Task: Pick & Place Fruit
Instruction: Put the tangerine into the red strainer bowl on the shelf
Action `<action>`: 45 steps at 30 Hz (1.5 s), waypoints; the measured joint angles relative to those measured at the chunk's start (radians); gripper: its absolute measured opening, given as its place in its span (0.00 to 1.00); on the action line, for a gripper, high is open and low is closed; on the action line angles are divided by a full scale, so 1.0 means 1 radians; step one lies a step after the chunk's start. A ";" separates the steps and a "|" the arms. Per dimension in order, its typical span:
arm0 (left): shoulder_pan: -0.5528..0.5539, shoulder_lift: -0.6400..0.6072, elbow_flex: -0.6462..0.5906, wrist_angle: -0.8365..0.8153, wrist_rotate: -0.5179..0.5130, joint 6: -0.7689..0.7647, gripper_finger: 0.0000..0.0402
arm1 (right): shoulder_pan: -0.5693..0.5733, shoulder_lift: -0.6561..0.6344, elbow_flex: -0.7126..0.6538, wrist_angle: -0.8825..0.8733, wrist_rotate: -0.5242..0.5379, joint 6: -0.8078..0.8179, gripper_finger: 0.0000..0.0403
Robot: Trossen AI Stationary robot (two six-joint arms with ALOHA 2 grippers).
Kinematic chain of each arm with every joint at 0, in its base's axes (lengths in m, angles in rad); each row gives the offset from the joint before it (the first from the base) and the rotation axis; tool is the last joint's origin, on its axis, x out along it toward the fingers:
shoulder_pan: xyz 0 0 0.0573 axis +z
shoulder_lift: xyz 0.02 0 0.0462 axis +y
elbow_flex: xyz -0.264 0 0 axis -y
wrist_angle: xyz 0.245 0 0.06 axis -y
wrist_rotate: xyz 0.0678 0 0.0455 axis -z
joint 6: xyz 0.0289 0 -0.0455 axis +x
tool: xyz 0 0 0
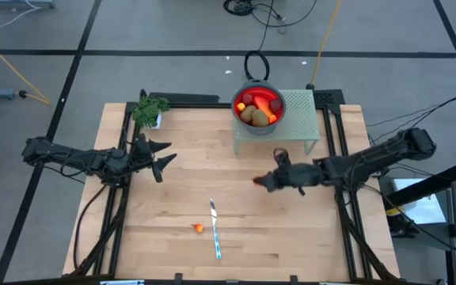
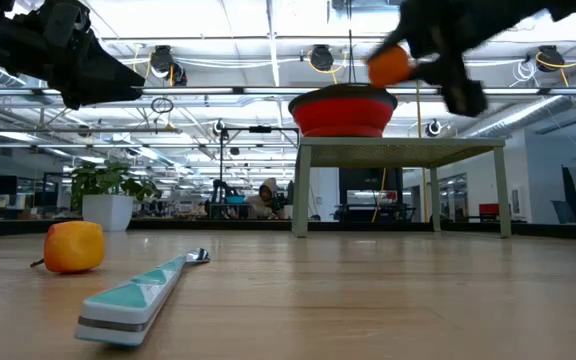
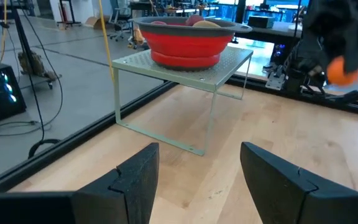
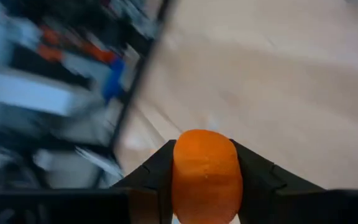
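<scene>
With an orange fruit (image 4: 205, 175) clenched in the right gripper (image 1: 260, 181) above mid-table, it should be lifted clear of the red bowl's (image 1: 276, 115) rim on the far rack (image 1: 303, 119) before release, while the left gripper (image 1: 161, 155) waits open at left.

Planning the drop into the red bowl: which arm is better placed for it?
The right. Its tool is already shut on an orange fruit, lifted off the table near the rack with the red bowl. The left tool hangs open and empty, farther from the bowl.
</scene>
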 joint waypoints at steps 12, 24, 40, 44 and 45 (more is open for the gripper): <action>0.000 0.000 0.000 0.000 0.000 0.002 0.56 | -0.125 0.000 0.000 0.574 0.165 -0.290 0.27; 0.000 0.000 0.000 0.000 0.000 0.002 0.56 | -0.170 0.000 0.001 0.809 0.192 -0.756 0.27; 0.000 0.000 0.000 0.001 0.001 -0.006 0.56 | -0.293 -0.024 0.002 0.805 0.039 -1.491 0.29; 0.000 0.000 0.000 0.006 0.000 -0.007 0.56 | -0.324 -0.044 0.002 0.779 0.030 -1.643 0.30; 0.000 0.000 0.000 0.006 0.001 -0.007 0.56 | -0.334 -0.051 0.002 0.764 0.031 -1.671 0.30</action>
